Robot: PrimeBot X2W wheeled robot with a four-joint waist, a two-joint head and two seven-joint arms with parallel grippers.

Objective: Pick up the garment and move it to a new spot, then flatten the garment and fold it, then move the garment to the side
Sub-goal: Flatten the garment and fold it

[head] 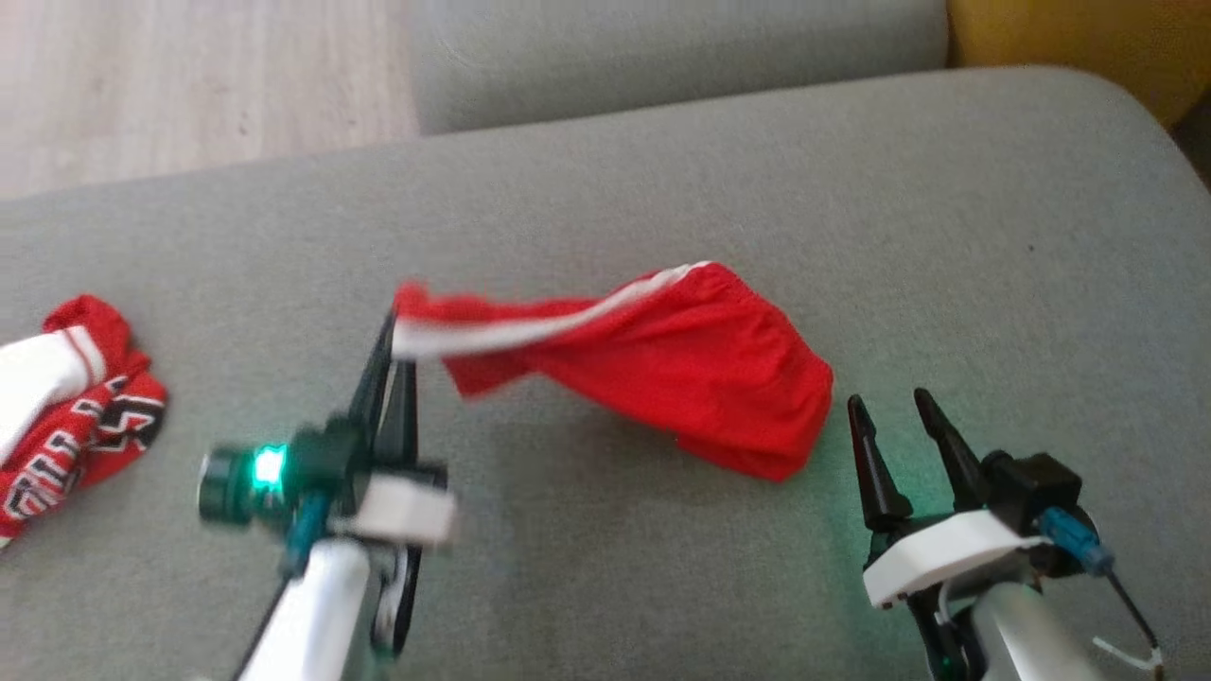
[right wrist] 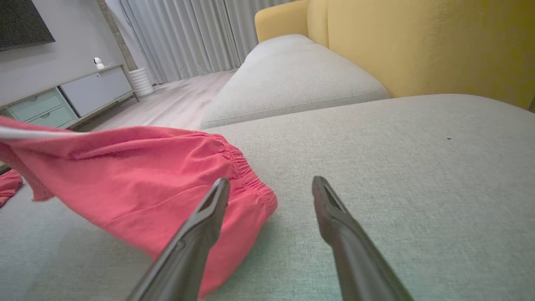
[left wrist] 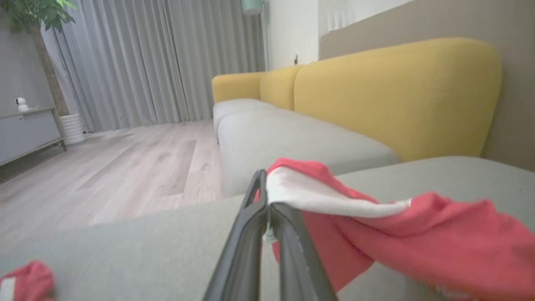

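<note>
The garment (head: 681,369) is a pair of red shorts with a white stripe, lying on the grey sofa cushion (head: 662,170). My left gripper (head: 397,336) is shut on the garment's left, white-edged corner and holds that corner lifted off the cushion. In the left wrist view the closed fingers (left wrist: 267,209) pinch the white band of the garment (left wrist: 418,242). My right gripper (head: 889,407) stands open just right of the garment's lower right end. In the right wrist view the garment's elastic hem (right wrist: 246,175) lies beside my right gripper (right wrist: 271,188), nothing between the fingers.
A second red, white and black garment (head: 66,397) lies crumpled at the cushion's far left. Another grey cushion (head: 662,47) and a yellow sofa back (right wrist: 418,42) lie beyond. Wooden floor (head: 189,76) lies past the cushion's far left edge.
</note>
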